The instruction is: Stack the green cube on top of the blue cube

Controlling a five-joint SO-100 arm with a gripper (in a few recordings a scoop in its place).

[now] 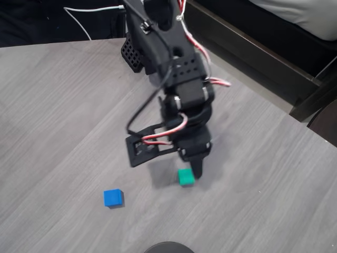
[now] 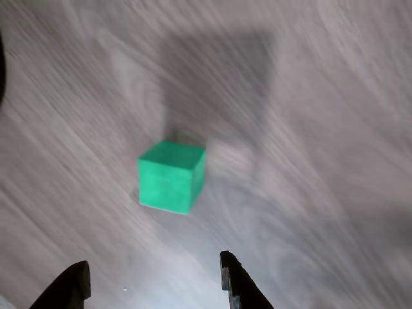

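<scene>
Spread apart and empty, the gripper [image 2: 154, 283] shows in the wrist view as two dark fingertips [image 2: 67, 286] at the bottom edge, with a wide gap of bare wood-grain between them. Just ahead of that gap, in the middle of the wrist view, sits the green cube [image 2: 171, 177], resting flat on the grey table [image 2: 335, 212] with one flat face turned toward the camera; neither finger touches it. That picture is blurred, so fine detail of the tips cannot be made out. In the overhead view the black arm [image 1: 168, 63] reaches down from the table's far edge toward its middle, red and white wires [image 1: 163, 138] looping along its wrist, and the gripper [image 1: 189, 166] hangs right over the green cube [image 1: 186, 177], whose far side is partly covered by one dark finger; whether that finger touches it cannot be told from above. A dim shadow lies on the table just left of the cube. The blue cube [image 1: 113, 197] lies flat on the grey table [image 1: 52, 132], to the left of the green one and a little closer to the near edge, clearly apart from both the green cube and the gripper. A dark rounded object [image 1: 168, 247] pokes in at the near edge of the table.
</scene>
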